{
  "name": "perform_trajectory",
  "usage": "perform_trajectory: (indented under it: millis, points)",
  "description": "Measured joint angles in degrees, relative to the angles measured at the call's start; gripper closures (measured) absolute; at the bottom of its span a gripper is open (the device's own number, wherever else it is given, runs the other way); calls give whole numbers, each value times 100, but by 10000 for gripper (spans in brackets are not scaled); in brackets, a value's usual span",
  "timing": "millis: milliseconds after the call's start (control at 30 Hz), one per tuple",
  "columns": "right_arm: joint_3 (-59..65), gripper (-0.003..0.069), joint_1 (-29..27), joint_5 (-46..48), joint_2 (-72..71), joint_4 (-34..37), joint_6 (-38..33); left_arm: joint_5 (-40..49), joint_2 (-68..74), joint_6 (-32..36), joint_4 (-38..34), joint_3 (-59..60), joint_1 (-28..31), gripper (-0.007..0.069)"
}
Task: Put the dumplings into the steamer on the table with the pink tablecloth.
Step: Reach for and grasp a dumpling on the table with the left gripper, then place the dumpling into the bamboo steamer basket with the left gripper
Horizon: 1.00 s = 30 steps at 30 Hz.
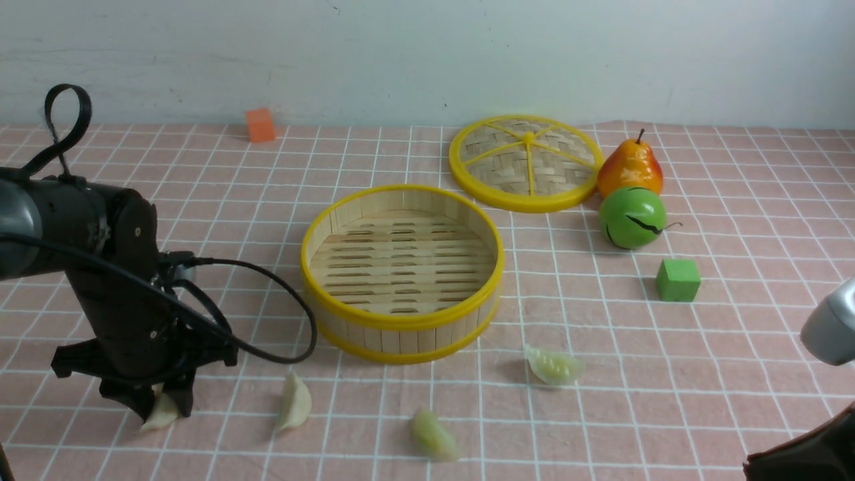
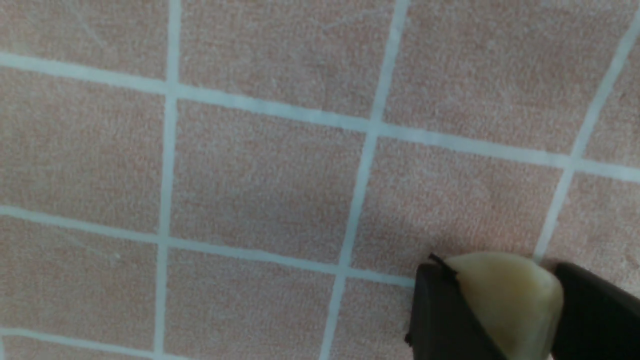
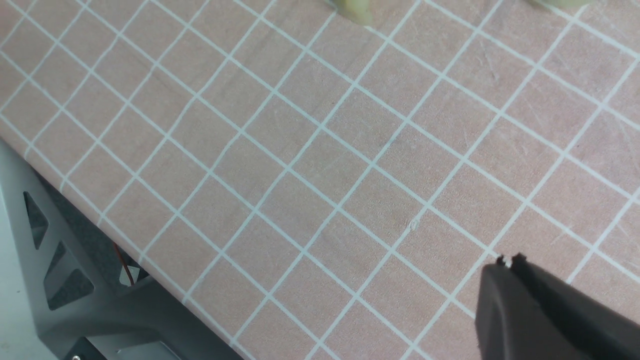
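— Closest to us, at the near right of the desk (image 1: 748, 401), the right gripper (image 3: 507, 261) hangs with its jaws pressed together and nothing in them. Is it in play?

— Hardly. The right-hand dumpling (image 1: 554, 365) is its nearest one, and it is well apart even from that. The left gripper (image 1: 162, 405) is at work. It is down on the pink tablecloth (image 1: 601, 434) at the near left, jaws part-way in, one against each flank of the leftmost dumpling (image 2: 505, 295).

— Held, then?

— Gripped, I judge, but not lifted. It looks to rest on the cloth.

— And the steamer (image 1: 401, 326)?

— Empty, mid-desk, to the right of that gripper and farther off. The second dumpling (image 1: 294, 402) lies between them, and the third dumpling (image 1: 434, 435) sits near centre.

— So the move?

— Up first, I would say, since the steamer's wall stands above the cloth. Then right and away. The left arm is much the nearer.

— The dumpling's long axis?

— Mostly hidden by the jaws, so I cannot tell.
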Motion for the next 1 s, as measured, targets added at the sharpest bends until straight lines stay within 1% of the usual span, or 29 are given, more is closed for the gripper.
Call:
perform_trajectory:
  millis: [133, 267, 333, 367, 433, 467, 500, 533, 567, 600, 633, 700, 833, 933, 1000]
  points:
    - [0, 656, 0, 0, 0, -61, 0, 224, -20, 27, -61, -216, -25, 367]
    - [0, 655, 0, -2, 0, -61, 0, 606, -232, 135, -74, -898, -350, 367]
    - [0, 652, 0, -26, 0, -67, 0, 758, -332, 159, -92, -1577, -860, 367]
    - [0, 652, 0, -26, 0, -67, 0, 758, -332, 159, -95, -1636, -906, 367]
    - [0, 650, 0, -42, 0, -67, 0, 765, -218, 159, -131, -2393, -1454, 367]
    - [0, 649, 0, -42, 0, -67, 0, 770, -123, 159, -148, -2731, -1624, 367]
    - [0, 648, 0, -42, 0, -67, 0, 770, 2, 159, -171, -2936, -1782, 367]
    - [0, 646, 0, -42, 0, -67, 0, 785, 234, 159, -196, -3425, -1993, 367]
    - [0, 646, 0, -42, 0, -67, 0, 798, 324, 159, -202, -3563, -2054, 367]
    - [0, 645, 0, -42, 0, -67, 0, 825, 828, 147, -244, -4182, -2275, 368]
    - [0, 645, 0, -42, 0, -67, 0, 829, 828, 150, -244, -4251, -2275, 368]
    - [0, 643, 0, -37, 0, -67, 0, 877, 1561, -21, -258, -5117, -2362, 368]
    - [0, 636, 0, 106, 0, -67, 0, 1093, 2615, -293, -209, -6200, -2304, 368]
    - [0, 633, 0, 226, 0, -72, 0, 1290, 3170, -387, -182, -6729, -2245, 369]
    - [0, 630, 0, 266, 0, -79, 0, 1309, 3396, -409, -153, -6858, -2225, 368]
